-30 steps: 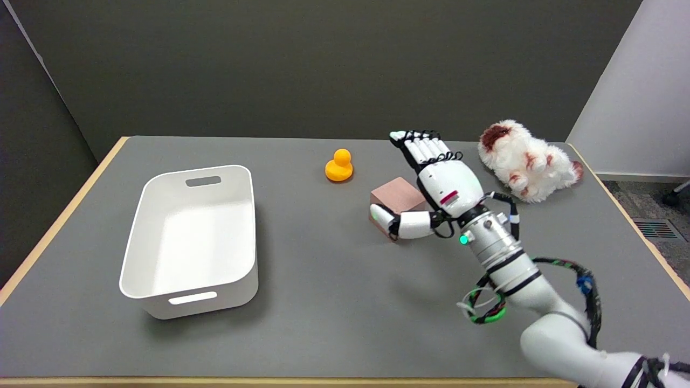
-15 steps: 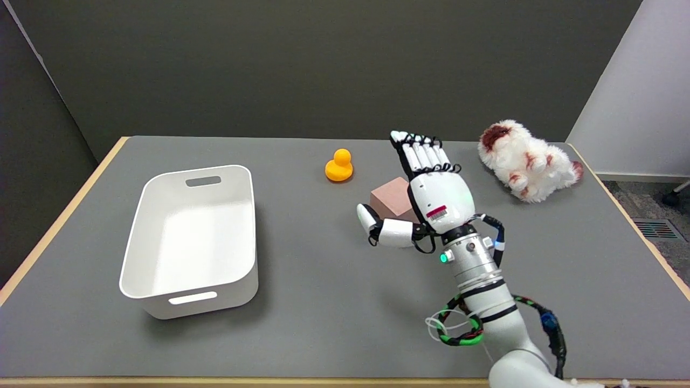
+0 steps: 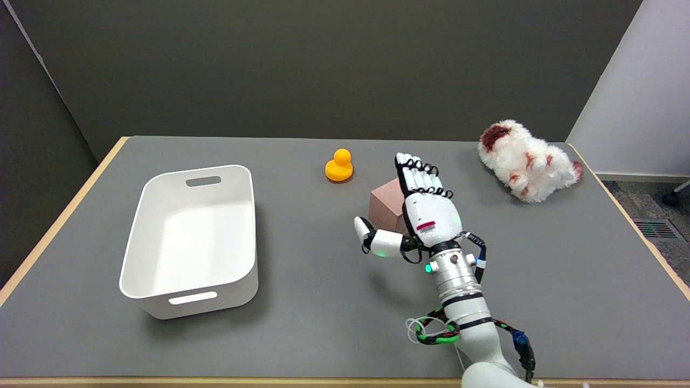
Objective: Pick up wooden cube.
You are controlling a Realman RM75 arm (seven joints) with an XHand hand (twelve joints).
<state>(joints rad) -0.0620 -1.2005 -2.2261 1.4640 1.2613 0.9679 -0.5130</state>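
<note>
Fingers (image 3: 418, 175) of the right hand (image 3: 426, 213) lie straight and side by side, pointing away across the table (image 3: 302, 323), while the thumb (image 3: 372, 240) sticks out to the left, well apart from them; the hand holds nothing. Its back faces up. The wooden cube (image 3: 384, 207) sits on the table just left of the hand and partly behind it, its right part hidden by the palm. Whether the palm touches the cube cannot be told. The thumb hangs in front of the cube's near left corner, apart from it. A yellow rubber duck (image 3: 339, 165) stands beyond the cube, a little to its left. A white bin (image 3: 135, 253) lies well to the cube's left, and a white and brown plush toy (image 3: 525, 160) lies well to its right, farther back.
</note>
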